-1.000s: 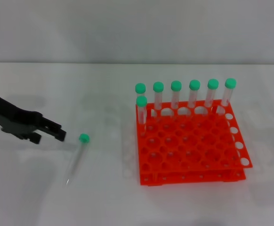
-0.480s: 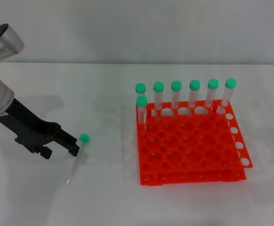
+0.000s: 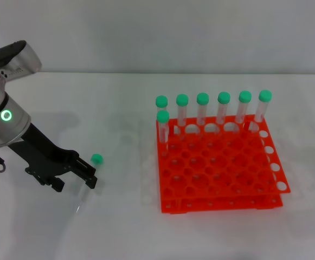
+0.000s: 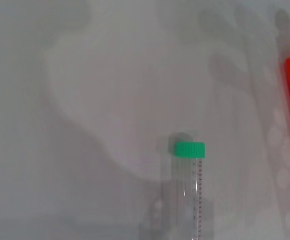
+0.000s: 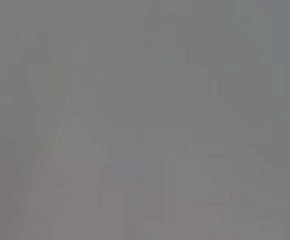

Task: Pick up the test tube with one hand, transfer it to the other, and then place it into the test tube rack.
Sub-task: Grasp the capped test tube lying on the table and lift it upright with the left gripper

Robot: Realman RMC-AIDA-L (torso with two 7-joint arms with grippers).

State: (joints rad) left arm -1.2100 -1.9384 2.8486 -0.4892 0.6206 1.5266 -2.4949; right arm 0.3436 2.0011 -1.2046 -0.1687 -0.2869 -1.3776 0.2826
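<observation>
The test tube [image 3: 88,183] lies flat on the white table [image 3: 119,227], green cap pointing away from the robot, well left of the test tube rack [image 3: 219,168] (seven capped tubes already standing in it). The left gripper [image 3: 87,174] sits low over the tube near its cap, fingers spread, nothing held. Step in hand: first pickup. Next: settle around the barrel and close. The right gripper isn't visible.
</observation>
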